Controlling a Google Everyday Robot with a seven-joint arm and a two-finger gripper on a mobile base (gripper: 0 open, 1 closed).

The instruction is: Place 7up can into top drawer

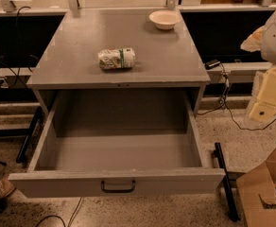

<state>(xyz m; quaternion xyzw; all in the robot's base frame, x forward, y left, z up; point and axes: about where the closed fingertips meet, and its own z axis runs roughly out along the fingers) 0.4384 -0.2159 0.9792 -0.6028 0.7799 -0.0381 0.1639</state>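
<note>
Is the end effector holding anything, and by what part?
Nothing visibly held. The 7up can lies on the cabinet top; the end effector is at the right edge, apart from it.

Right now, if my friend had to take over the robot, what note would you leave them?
Pincer: off to the right of the cabinet, away from the can and not touching it.
7up can: lying on its side on the cabinet top, near the front edge.
Top drawer: pulled wide open, with no can in it.
Bowl: at the back right of the cabinet top, not part of the job.
Done: the drawer is open.
Left: reach over to the can, pick it up, and set it down in the drawer.
</note>
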